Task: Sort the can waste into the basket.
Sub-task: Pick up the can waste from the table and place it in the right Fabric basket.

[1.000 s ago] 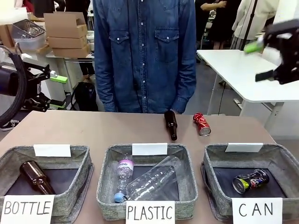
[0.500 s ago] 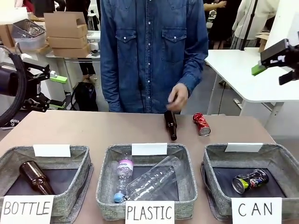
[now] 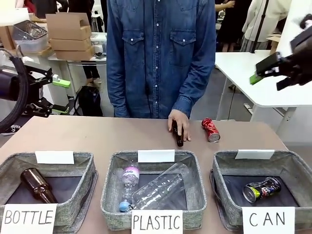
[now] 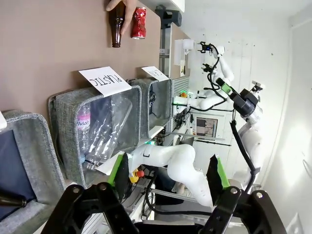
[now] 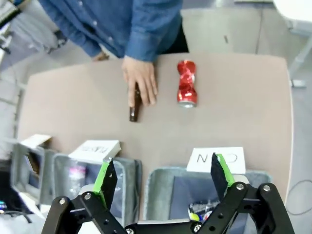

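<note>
A dented red can [image 3: 210, 130] lies on the far side of the table, to the right of a brown bottle [image 3: 178, 134] that a person's hand [image 3: 179, 124] covers. The dark printed can [image 3: 262, 189] lies inside the grey basket [image 3: 225, 157] signed "CAN" at the front right. My right gripper [image 3: 269, 80] hovers open and empty high above the table's right end. From its wrist I look down on the red can [image 5: 186, 83], the basket [image 5: 157, 184] and the dark can [image 5: 204, 212]. Off the table's left end, my left gripper [image 3: 61, 96] hangs open and empty.
A "PLASTIC" basket [image 3: 111, 168] with clear bottles stands front centre, and a "BOTTLE" basket [image 3: 87, 163] with a brown bottle at front left. The person stands at the far edge. A white table [image 3: 243, 68] is behind on the right.
The person's hand has come down onto the brown bottle. My right gripper has drifted left and a little lower. The left arm has not moved.
</note>
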Robot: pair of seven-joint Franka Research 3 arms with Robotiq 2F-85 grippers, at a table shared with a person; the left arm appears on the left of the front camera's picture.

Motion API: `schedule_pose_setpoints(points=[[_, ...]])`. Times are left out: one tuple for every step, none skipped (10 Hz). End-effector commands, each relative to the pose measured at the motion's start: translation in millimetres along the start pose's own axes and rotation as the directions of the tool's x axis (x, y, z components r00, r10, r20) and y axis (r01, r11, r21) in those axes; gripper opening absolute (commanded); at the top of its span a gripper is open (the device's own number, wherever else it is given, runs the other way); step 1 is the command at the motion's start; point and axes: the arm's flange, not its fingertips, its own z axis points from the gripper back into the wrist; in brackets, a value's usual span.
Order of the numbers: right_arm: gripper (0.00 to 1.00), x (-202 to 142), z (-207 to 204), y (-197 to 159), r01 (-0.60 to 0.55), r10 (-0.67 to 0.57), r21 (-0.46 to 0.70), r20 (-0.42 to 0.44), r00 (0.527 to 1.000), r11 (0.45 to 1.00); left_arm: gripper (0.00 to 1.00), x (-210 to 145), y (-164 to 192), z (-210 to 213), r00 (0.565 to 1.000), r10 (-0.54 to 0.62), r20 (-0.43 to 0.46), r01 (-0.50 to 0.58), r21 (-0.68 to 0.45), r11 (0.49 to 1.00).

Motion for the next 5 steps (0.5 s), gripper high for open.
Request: schedule_pose_setpoints(points=[[1.00,-23,70,-43,0.115,-0.119,0.128,0.032,0.992,0.985,0.85,-1,-2,0,1.000,-0.005,0.001,0.005,0.001,1.000],[1.00,-43,100,-57,0.134,-0.142,0.149,0.047,0.989,0.980,0.85,-1,-2,0,1.000,-0.005,0.001,0.005,0.001,1.000],[1.00,-57,111,-63,0.136,-0.145,0.139,0.054,0.988,0.981,0.85,-1,-2,0,1.000,-0.005,0.001,0.005,0.001,1.000],[1.00,-63,108,-65,0.125,-0.133,0.141,0.045,0.990,0.982,0.85,-1,-2,0,1.000,-0.005,0.001,0.005,0.001,1.000],[1.00,-61,94,-65,0.110,-0.115,0.160,0.023,0.993,0.981,0.85,-1,-2,0,1.000,-0.005,0.001,0.005,0.001,1.000]])
